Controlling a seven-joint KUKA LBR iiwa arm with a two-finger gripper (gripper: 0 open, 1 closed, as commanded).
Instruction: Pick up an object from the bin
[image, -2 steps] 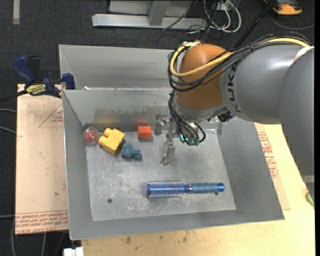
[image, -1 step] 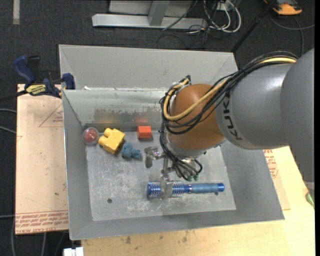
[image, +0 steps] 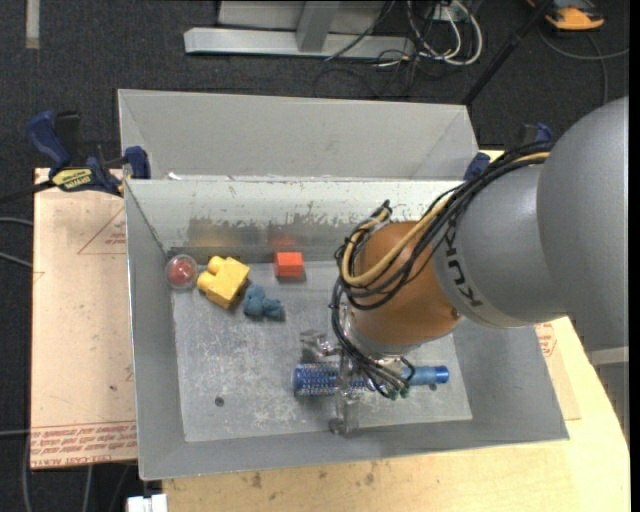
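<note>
the claw (image: 345, 396) is down on a blue brush (image: 316, 380) lying at the front middle of the bin (image: 210, 400); whether it is apart or together cannot be told. well apart at the back left lie a teal lump (image: 264, 306), a yellow block (image: 224, 280), an orange cube (image: 289, 264) and a pinkish ball (image: 181, 270).

One each: pink ball (image: 181, 270), yellow block (image: 223, 280), blue lump (image: 264, 306), orange cube (image: 289, 264), blue brush (image: 318, 381).

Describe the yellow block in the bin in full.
The yellow block looks like smooth hard plastic, chunky, with a raised step on its top. It lies on the bin's floor at the back left. A clear reddish ball sits just left of it, a small blue toy at its lower right; contact unclear.
</note>
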